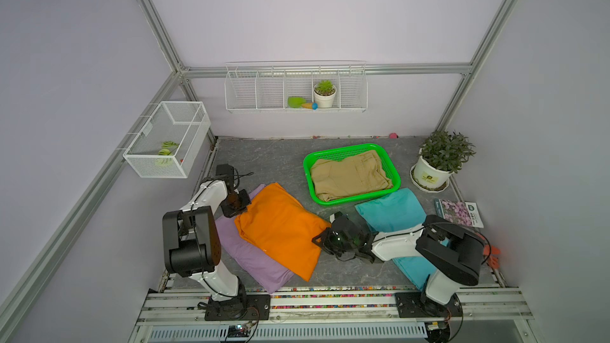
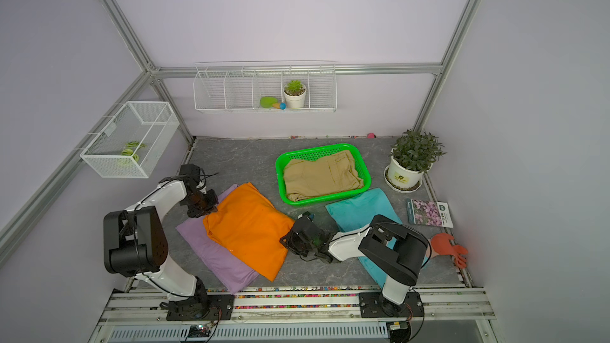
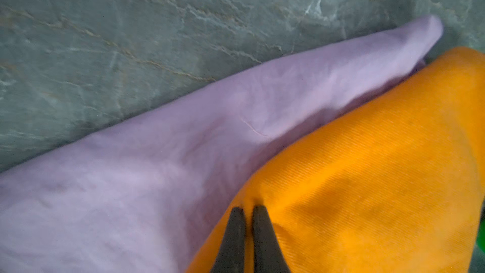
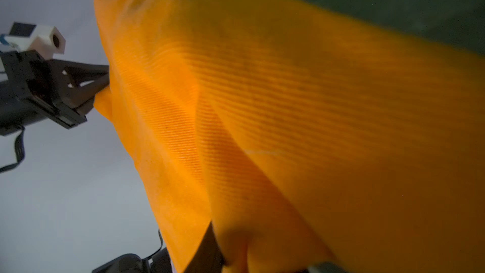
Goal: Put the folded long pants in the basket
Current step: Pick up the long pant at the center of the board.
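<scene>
The orange folded pants [image 1: 280, 226] [image 2: 247, 226] lie partly on the lilac pants [image 1: 251, 259] [image 3: 157, 153] at the front left. My left gripper [image 1: 242, 211] [image 3: 248, 208] is shut on the orange bundle's far left edge. At its right corner my right gripper [image 1: 321, 240] [image 4: 231, 235] is shut on the orange cloth [image 4: 288, 101], which bunches over one dark finger [image 4: 207, 245] and hides the other. The khaki pants [image 1: 350, 174] lie inside the green basket [image 1: 307, 168] [image 2: 280, 173]. The teal pants [image 1: 392, 209] lie in front of the basket, partly under my right arm.
A potted plant [image 1: 439, 160] stands at the back right, with a flower booklet [image 1: 458, 212] in front of it and a red toy [image 2: 449, 249] nearer the front. A white mesh basket [image 1: 168, 140] hangs on the left wall. A wire shelf [image 1: 295, 90] hangs on the back wall.
</scene>
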`<control>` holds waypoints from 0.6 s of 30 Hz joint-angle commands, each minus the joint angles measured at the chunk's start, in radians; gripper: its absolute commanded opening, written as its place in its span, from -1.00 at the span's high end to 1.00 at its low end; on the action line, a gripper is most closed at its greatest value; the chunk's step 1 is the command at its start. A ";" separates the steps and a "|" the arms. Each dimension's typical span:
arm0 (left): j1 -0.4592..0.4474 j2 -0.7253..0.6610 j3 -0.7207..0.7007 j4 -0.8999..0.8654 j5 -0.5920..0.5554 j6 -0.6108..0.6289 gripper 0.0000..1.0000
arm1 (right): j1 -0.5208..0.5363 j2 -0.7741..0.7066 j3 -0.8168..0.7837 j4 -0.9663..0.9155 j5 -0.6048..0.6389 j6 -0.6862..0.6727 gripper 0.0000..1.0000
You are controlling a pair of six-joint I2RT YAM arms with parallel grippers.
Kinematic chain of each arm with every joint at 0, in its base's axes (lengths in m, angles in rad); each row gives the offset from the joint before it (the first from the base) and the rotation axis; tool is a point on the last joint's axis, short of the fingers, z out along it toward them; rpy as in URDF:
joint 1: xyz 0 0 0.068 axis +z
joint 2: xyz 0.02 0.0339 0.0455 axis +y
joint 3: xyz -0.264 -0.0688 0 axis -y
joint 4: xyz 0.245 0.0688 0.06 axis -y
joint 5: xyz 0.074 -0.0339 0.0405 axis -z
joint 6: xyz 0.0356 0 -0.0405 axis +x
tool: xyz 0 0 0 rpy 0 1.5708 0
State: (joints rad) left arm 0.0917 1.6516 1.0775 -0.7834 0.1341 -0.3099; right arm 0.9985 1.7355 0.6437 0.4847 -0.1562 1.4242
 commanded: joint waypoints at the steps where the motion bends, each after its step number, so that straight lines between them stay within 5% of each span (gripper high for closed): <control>1: -0.001 -0.039 -0.012 -0.013 0.006 -0.008 1.00 | 0.000 0.019 0.031 -0.093 -0.039 -0.053 0.98; 10: 0.019 -0.215 0.008 -0.068 0.013 -0.082 1.00 | -0.015 -0.198 0.229 -0.605 -0.028 -0.305 1.00; 18: 0.021 -0.335 0.148 -0.215 -0.070 -0.134 1.00 | -0.032 -0.225 0.432 -0.885 -0.045 -0.439 1.00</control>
State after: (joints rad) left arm 0.1009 1.3598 1.1584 -0.9680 0.1215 -0.4110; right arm 0.9676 1.5398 1.0252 -0.2474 -0.1768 1.0855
